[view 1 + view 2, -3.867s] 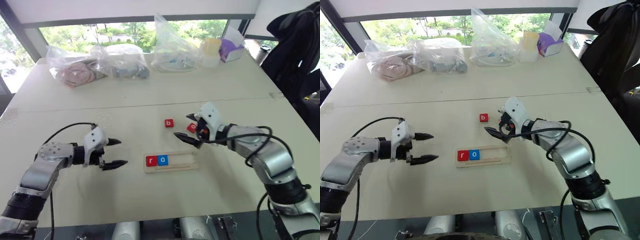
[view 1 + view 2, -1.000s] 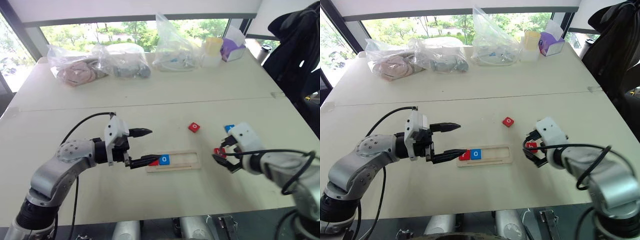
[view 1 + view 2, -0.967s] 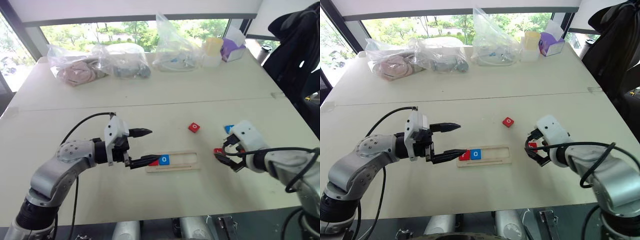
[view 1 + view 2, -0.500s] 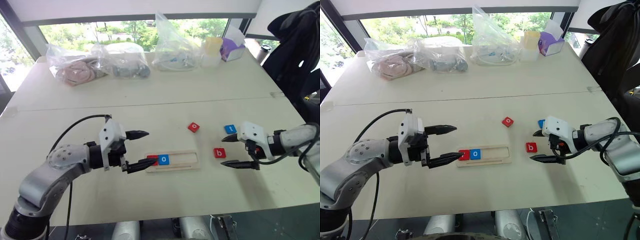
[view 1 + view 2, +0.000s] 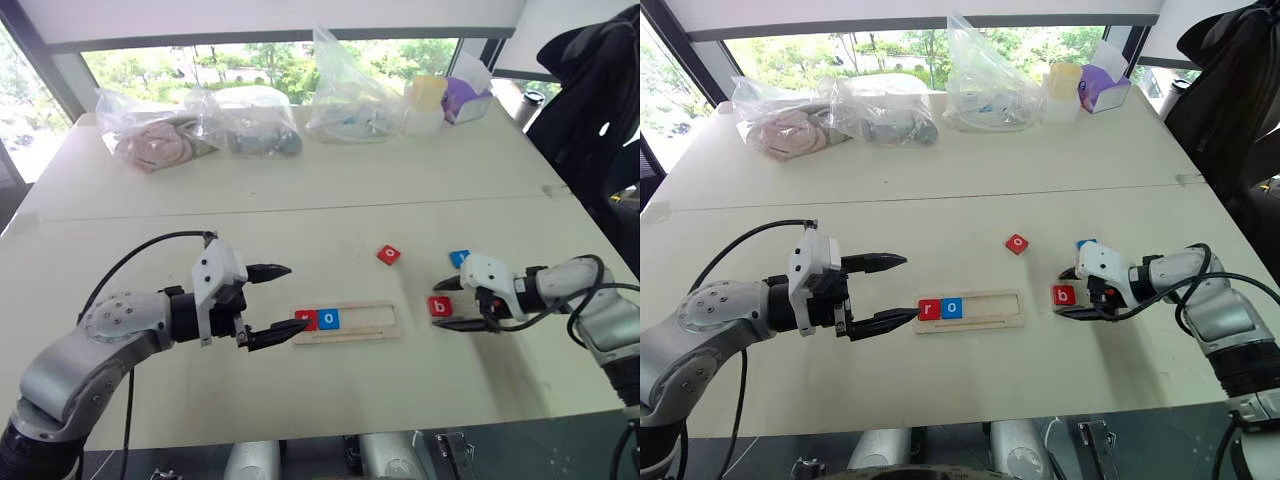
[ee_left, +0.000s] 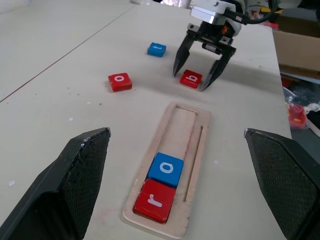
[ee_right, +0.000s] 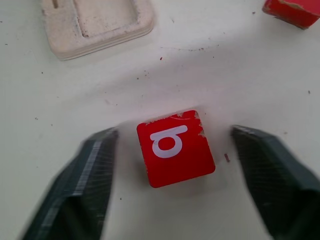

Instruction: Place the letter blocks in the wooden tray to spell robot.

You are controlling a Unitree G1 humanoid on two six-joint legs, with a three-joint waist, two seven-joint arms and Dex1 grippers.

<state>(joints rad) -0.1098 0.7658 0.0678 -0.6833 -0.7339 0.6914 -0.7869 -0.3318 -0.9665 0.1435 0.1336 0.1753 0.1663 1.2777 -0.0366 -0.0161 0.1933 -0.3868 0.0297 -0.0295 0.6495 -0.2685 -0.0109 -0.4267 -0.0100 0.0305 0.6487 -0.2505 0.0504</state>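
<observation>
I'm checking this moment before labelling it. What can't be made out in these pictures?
- Blue block: head views, partly behind the right end effector; its letter too small in the left wrist view.
- Grip on the red b block: right wrist view, fingers blurred, gaps on both sides; contact unclear.
- Contents of the plastic bags: head views, blurred by the crumpled plastic.
- Left end effector: left wrist view, fingers cut by the edges.

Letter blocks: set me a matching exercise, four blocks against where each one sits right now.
Blocks:
1. red r block
2. red b block
3. red o block
4. blue t block

Places:
A. loose on the table, beyond the wooden tray
B. between the fingers of the right tool, not yet gripped
C. end slot of the tray, beside the blue o block
D. on the table, just beyond the right tool

Pairs: 1-C, 2-B, 3-A, 4-D
</observation>
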